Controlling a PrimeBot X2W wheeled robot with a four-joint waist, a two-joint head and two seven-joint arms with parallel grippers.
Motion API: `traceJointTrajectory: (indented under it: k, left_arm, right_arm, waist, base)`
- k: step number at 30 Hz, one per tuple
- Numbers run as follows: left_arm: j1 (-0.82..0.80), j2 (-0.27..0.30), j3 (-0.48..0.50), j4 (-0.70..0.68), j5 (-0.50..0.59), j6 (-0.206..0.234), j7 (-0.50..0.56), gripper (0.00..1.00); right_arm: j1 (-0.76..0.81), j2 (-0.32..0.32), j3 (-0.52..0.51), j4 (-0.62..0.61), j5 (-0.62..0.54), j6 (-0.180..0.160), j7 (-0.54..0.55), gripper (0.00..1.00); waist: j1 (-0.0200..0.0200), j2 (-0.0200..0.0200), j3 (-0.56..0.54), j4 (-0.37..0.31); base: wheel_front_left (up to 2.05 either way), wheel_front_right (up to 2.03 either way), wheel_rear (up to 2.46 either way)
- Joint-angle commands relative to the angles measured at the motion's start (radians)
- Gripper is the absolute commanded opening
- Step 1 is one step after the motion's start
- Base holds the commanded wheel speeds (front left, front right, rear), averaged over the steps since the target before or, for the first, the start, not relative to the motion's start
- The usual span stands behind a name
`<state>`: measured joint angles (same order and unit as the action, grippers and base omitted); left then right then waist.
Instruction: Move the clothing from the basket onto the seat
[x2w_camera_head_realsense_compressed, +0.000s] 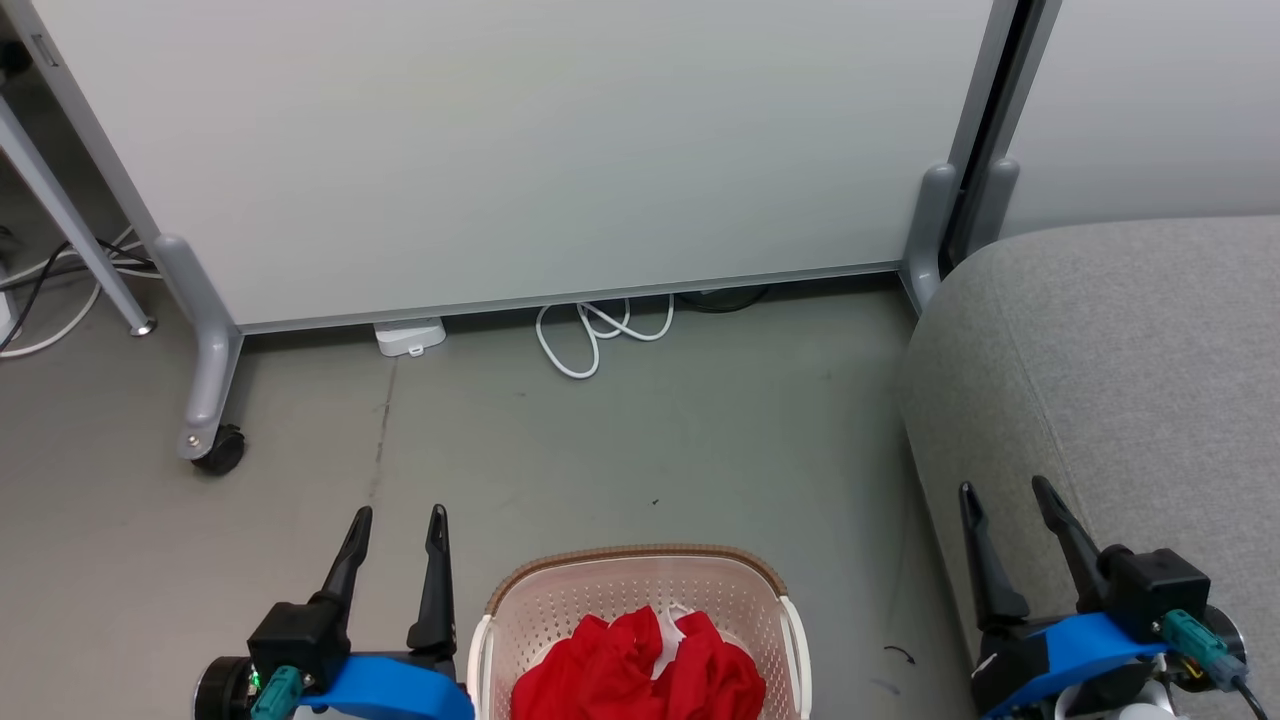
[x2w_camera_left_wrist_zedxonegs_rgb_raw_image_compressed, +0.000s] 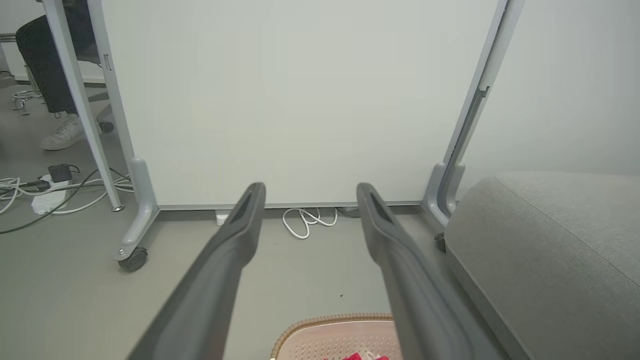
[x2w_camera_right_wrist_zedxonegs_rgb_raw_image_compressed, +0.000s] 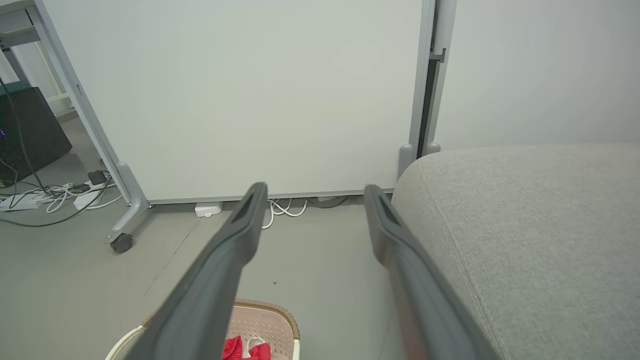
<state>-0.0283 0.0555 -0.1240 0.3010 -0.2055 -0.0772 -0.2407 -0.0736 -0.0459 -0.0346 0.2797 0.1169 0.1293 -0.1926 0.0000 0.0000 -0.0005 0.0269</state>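
Red clothing with a bit of white trim lies bunched in the cream basket, which stands on the floor at the bottom middle of the head view. The brown basket rim and a scrap of red clothing show low in the left wrist view; basket and clothing appear in the right wrist view too. The grey seat fills the right side. My left gripper hangs open just left of the basket, empty. My right gripper stands open over the seat's front edge, empty.
A white partition panel on a grey wheeled leg closes off the back. A coiled white cable and a small white box lie at its foot. More cables and a power strip lie at far left, near a person's shoe.
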Motion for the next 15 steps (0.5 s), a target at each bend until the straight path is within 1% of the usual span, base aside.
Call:
traceJointTrajectory:
  k: [1, 11, 15]
  left_arm:
    - [-0.008, 0.000, -0.003, 0.000, 0.022, 0.000, -0.010, 1.00]
    - [-0.008, -0.002, -0.011, 0.003, 0.092, 0.005, -0.027, 1.00]
    - [-0.008, -0.003, -0.009, 0.003, 0.089, 0.004, -0.026, 1.00]
  right_arm:
    - [-0.012, -0.007, 0.002, 0.001, -0.021, 0.002, -0.009, 1.00]
    - [-0.016, -0.007, 0.003, 0.005, -0.095, 0.002, -0.028, 1.00]
    - [-0.016, -0.007, 0.004, 0.007, -0.088, 0.002, -0.029, 1.00]
  waist:
    - [0.0000, 0.0000, 0.000, 0.000]
    - [0.0000, 0.0000, 0.001, 0.002]
    - [0.0000, 0.0000, 0.002, 0.002]
  base:
    - [0.00, 0.00, 0.00]
    - [0.00, 0.00, 0.00]
    - [0.00, 0.00, 0.00]
